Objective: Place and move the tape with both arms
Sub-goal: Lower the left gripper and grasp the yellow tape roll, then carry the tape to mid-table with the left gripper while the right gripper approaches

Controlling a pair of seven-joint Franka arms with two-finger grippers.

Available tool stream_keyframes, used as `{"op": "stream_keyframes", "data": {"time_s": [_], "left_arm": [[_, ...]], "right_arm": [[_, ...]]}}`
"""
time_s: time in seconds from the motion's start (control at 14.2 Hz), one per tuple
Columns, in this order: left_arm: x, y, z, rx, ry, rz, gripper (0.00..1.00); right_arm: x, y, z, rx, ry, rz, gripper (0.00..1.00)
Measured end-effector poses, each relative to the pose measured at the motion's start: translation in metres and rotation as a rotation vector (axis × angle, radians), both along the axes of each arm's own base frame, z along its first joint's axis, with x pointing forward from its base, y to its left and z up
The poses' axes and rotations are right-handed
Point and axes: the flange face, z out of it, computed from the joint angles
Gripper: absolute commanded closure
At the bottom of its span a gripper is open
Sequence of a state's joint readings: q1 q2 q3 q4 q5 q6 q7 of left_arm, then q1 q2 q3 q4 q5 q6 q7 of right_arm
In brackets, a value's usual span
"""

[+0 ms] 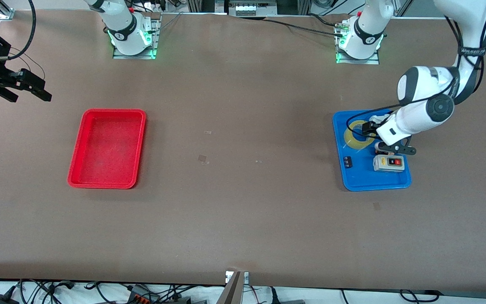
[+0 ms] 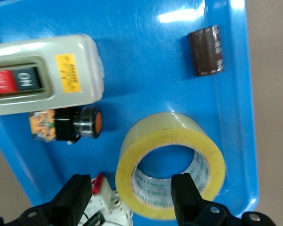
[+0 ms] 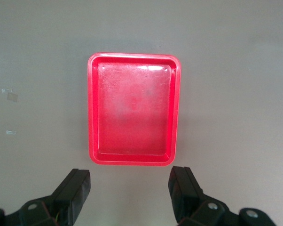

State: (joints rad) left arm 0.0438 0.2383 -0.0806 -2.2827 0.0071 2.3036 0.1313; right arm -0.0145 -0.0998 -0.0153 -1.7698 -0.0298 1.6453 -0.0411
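Switch box [image 1: 389,163] beside left gripper [image 2: 132,197], whose spread fingers straddle tape [image 2: 172,165]'s wall; right gripper [image 3: 129,193] waits, fingers apart.

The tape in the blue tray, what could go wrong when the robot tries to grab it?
The left pincer is open, one finger inside the tape and one outside its wall. Closing might nudge the small white connector beside it. The switch box and the orange-tipped button lie close by in the blue tray, so lifting could bump them. The right pincer waits above the table near the red tray.
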Motion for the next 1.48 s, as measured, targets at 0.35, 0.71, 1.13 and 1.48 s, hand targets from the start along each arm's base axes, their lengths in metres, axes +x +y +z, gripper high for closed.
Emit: {"op": "stream_keyframes", "data": {"time_s": [0.35,0.71,1.13,1.48], "left_arm": [[-0.002,0.005,-0.017,-0.009,0.025,-0.019,0.77],[0.000,0.005,-0.015,-0.009,0.023,-0.018,0.98],[0.042,0.005,0.048,-0.005,0.104,-0.015,0.98],[0.068,-0.071,0.088,-0.013,0.090,0.144,0.98]], "right_arm": [[0.000,0.000,0.000,0.000,0.000,0.000,0.00],[0.000,0.000,0.000,0.000,0.000,0.001,0.00],[0.000,0.000,0.000,0.000,0.000,0.001,0.00],[0.001,0.006,0.003,0.000,-0.006,0.014,0.00]]}}
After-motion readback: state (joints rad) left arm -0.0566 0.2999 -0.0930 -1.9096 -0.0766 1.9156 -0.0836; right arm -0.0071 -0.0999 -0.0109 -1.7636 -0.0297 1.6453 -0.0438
